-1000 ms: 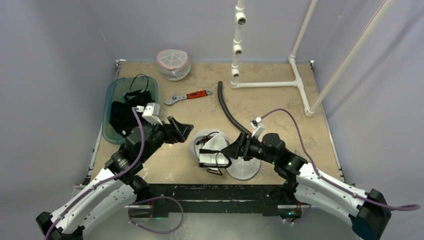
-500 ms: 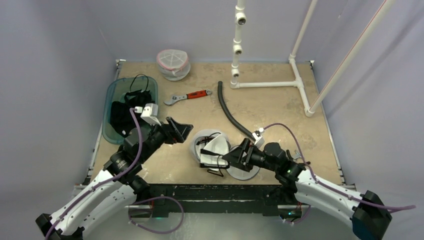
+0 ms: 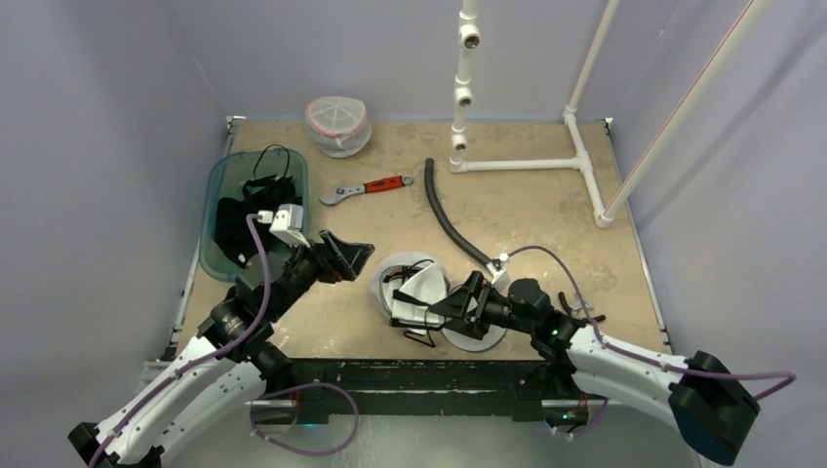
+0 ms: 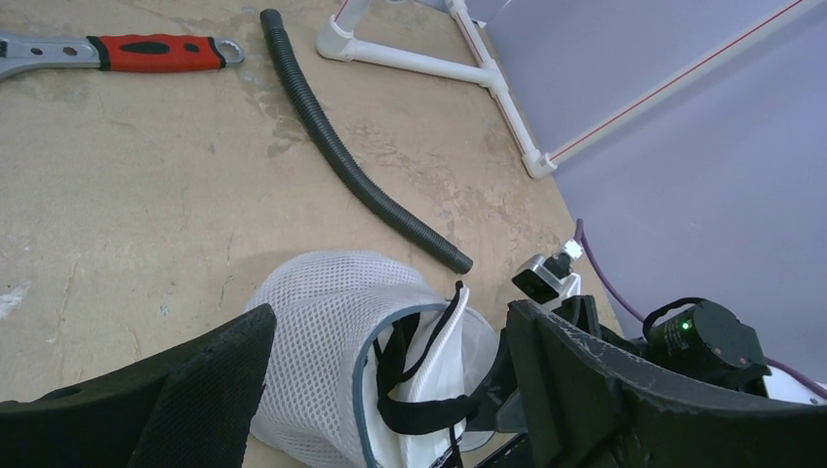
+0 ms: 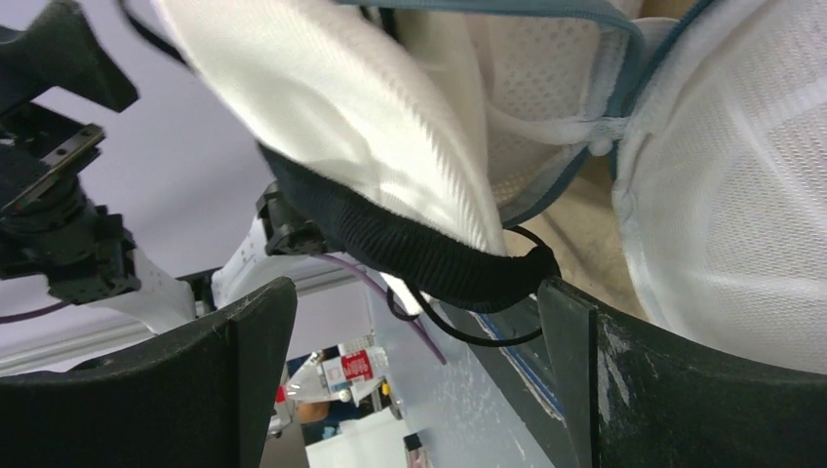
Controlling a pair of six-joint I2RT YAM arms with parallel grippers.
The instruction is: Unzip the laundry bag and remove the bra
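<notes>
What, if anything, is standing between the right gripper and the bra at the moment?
Nothing visible does. The open right gripper sits right at the bra, whose black band pokes out of the unzipped laundry bag just ahead of its spread jaws.

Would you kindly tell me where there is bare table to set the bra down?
Bare table lies between the black hose and the pipe frame, and beyond the wrench. Crowded: the laundry bag, flanked by left gripper and right gripper.
</notes>
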